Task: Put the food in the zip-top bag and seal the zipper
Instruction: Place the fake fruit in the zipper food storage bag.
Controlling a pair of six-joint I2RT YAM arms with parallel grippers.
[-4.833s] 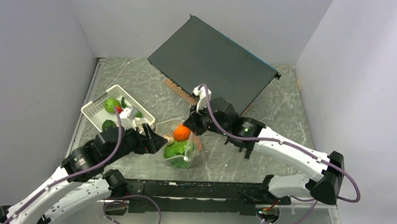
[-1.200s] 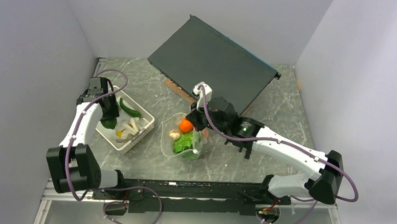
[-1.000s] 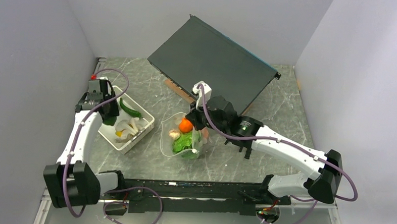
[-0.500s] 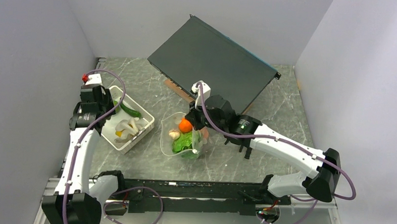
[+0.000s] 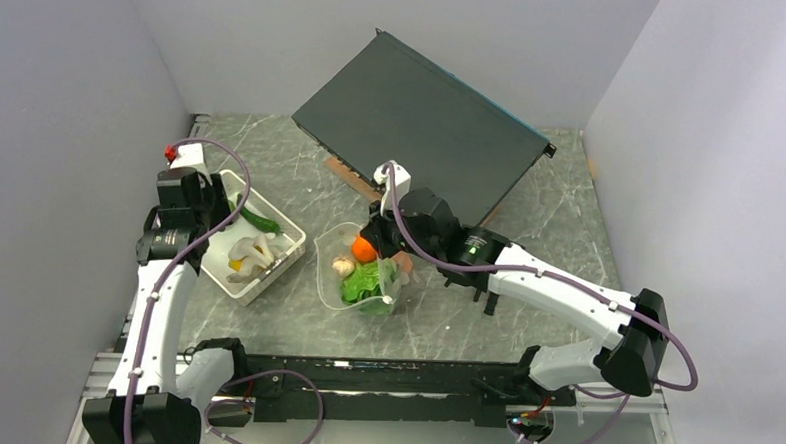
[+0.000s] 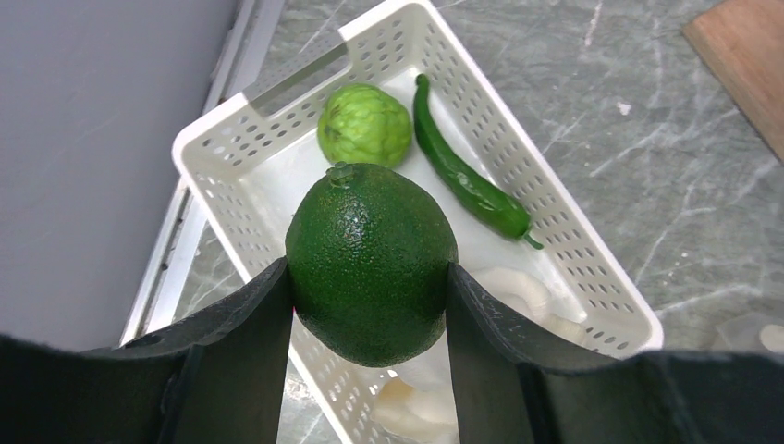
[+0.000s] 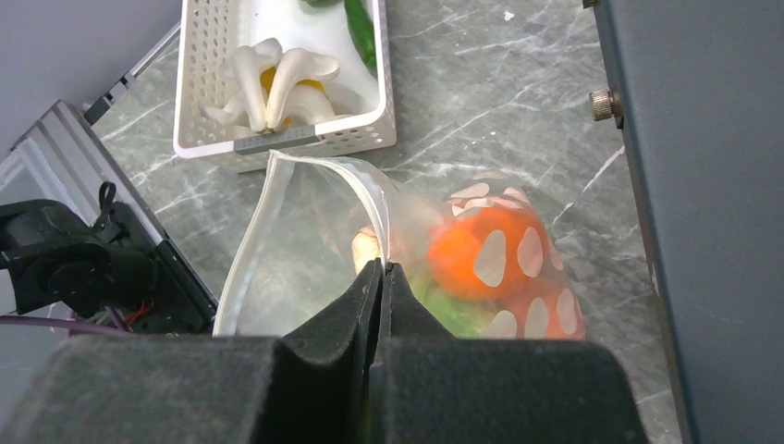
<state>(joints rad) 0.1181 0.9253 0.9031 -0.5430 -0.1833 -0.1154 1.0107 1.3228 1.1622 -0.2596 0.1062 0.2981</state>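
Mid-load: L jaws grasping round green fruit (image 6: 370,264) over white basket (image 6: 573,250) (green chili (image 6: 467,176), mushrooms (image 7: 268,79) waiting inside), R jaws clenched on zipper (image 7: 374,208), holding zip-top bag (image 7: 305,240) open on tabletop (image 5: 301,178) w/ orange (image 7: 462,254) inside; next prob carry fruit across, drop thru mouth

You'll find the white perforated plastic basket (image 5: 275,274) at the table's (image 5: 549,229) left edge. The clear dotted plastic bag (image 5: 327,265) lies right of it.
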